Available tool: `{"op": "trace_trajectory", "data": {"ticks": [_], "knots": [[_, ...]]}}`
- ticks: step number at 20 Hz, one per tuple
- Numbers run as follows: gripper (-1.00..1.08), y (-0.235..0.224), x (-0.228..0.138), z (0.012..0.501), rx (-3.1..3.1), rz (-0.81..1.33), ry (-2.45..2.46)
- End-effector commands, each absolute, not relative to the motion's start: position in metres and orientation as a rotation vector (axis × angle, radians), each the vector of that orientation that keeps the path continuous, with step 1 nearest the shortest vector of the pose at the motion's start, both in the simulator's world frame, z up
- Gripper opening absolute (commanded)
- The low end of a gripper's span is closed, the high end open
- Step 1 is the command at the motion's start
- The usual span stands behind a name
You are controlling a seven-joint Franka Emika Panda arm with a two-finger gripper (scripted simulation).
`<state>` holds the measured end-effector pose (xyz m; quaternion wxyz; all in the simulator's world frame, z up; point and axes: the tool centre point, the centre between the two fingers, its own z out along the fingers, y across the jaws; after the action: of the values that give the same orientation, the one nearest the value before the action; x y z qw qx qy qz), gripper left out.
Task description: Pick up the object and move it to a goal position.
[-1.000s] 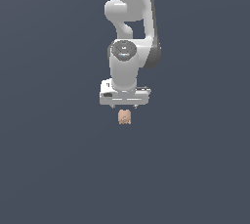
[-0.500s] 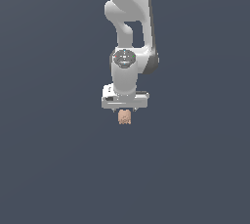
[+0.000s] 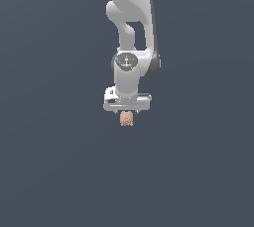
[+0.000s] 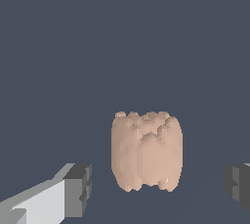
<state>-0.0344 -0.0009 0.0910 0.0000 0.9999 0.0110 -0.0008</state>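
1. Where my wrist view looks down past my own hardware, two blocky dark-grey fingertips [image 4: 78, 190] stand nearest, one backed by a pale, flat-faced white finger body, the other cut off at the frame's edge.
2. My gripper [image 4: 156, 186] is spread wide, with clear gaps between each pad and what sits between them; it grips nothing.
3. Between the pads sits the object [image 4: 146, 150], a peach-tan lump, roughly barrel-shaped, its sides marked by vertical ridges and folds, its upper edge uneven and bumpy, with a matte finish.
4. Behind it lies a plain slate-blue ground [image 4: 122, 37], smooth and without texture.
5. Seen from the exterior view, the object [image 3: 126, 118] shows just under my white hand bar, narrower than that bar, with my glossy white arm [image 3: 130, 32] curving up above.
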Motion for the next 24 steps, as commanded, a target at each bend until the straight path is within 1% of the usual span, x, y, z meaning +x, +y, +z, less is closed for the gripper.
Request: {"op": "trace_trajectory", "data": {"ticks": [1, 10, 15, 16, 24], "knots": [[1.0, -0.001, -0.035, 0.087, 3.141, -0.003, 0.035], [1.0, -0.001, -0.036, 0.048, 3.141, -0.001, 0.035], [1.0, -0.001, -0.035, 0.042, 3.141, 0.0, 0.035], [-1.0, -0.001, -0.035, 0.042, 3.141, 0.0, 0.035], [-1.0, -0.001, -0.035, 0.042, 3.141, 0.0, 0.035]]}}
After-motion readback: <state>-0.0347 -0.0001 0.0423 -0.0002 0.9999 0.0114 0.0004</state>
